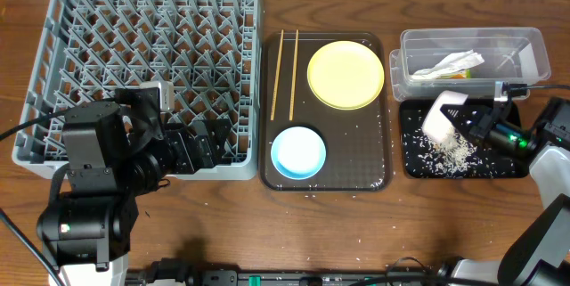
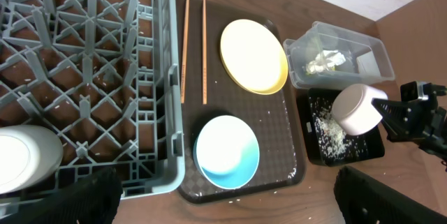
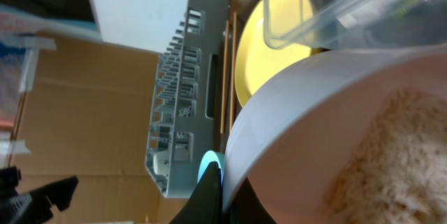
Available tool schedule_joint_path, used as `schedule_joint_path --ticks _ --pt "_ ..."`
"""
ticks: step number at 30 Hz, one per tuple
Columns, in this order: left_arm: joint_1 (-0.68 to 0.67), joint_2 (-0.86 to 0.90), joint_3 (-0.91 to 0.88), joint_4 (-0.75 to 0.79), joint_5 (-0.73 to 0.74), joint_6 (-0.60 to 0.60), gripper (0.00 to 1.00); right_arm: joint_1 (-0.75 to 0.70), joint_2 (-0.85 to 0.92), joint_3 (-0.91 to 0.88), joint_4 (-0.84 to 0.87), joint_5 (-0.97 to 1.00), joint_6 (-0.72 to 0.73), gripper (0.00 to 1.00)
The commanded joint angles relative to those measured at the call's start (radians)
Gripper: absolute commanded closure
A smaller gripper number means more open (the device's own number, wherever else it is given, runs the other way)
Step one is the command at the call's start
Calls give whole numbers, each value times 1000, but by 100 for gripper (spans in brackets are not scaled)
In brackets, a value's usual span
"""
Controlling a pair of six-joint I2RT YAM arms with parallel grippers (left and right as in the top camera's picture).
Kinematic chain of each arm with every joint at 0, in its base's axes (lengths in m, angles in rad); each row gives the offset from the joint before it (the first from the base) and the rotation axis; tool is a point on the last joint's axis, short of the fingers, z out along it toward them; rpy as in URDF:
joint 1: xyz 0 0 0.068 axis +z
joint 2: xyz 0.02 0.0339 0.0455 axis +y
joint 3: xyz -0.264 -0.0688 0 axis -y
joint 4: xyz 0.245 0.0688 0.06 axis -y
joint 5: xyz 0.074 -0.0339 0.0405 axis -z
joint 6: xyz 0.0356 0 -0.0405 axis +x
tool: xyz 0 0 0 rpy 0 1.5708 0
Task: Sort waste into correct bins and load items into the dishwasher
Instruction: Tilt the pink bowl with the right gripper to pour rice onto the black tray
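White bowl (image 1: 441,115) tipped on side above black tray (image 1: 508,168), right gripper (image 1: 468,126) clamped on its rim; rice scraps (image 1: 450,151) heaped inside bowl and scattered on tray below. Clear tub (image 1: 534,45) just behind, napkin (image 1: 459,61) in it. Brown tray (image 1: 356,157) carries yellow plate (image 1: 346,74), blue bowl (image 1: 297,152), chopsticks (image 1: 278,72) side by side. Left gripper (image 1: 200,146) over near edge of dish rack (image 1: 134,45), fingers spread wide, holding nothing. White cup (image 2: 24,160) sits in rack.

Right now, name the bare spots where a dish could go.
Free: lower right of the brown tray, bordered by the blue bowl and yellow plate. Crowded: the black tray, covered in rice, white bowl held above by the right gripper.
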Motion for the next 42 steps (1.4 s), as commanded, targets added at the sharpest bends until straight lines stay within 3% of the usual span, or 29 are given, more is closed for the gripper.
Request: schedule_joint_path --ticks 1,3,5,8,10,12,15,19,22,25,27,30,33,36,37,38,40,42 --pt "2 0 16 0 6 9 2 -8 -3 -6 -25 -40 65 99" --pt "2 0 16 0 6 9 2 -7 -3 -6 -10 -33 24 99" --pt "2 0 16 0 6 10 2 -9 -3 -7 -18 25 81 99" --pt "2 0 16 0 6 9 2 -6 -3 -7 37 -72 50 99" --pt "2 0 16 0 6 9 2 -8 -3 -8 34 -23 119 99" --pt "2 0 16 0 6 9 2 -6 -4 -8 67 -148 86 99" --pt "2 0 16 0 6 9 2 -5 -5 -8 53 -15 117 99" --pt "2 0 16 0 6 9 2 1 -9 -8 60 -105 106 99" --pt "2 0 16 0 6 9 2 -2 -9 -8 30 56 175 99" --pt "2 0 16 0 6 10 2 8 -14 -8 72 -143 82 99" --pt "2 0 16 0 6 9 2 9 -14 -8 47 1 162 99" --pt "2 0 16 0 6 9 2 23 -14 -9 132 -239 108 99" --pt "2 0 16 0 6 9 2 17 -14 -9 76 -42 218 99" --pt "2 0 16 0 6 9 2 26 -14 -9 124 -180 133 99" --pt "2 0 16 -1 6 9 2 25 -14 -9 93 -36 200 99" --pt "2 0 16 -1 6 9 2 23 -14 -9 50 -10 253 99" --pt "2 0 16 0 6 9 2 30 -14 -9 61 -140 180 99" --pt "2 0 16 0 6 9 2 38 -14 -9 63 -82 151 99"
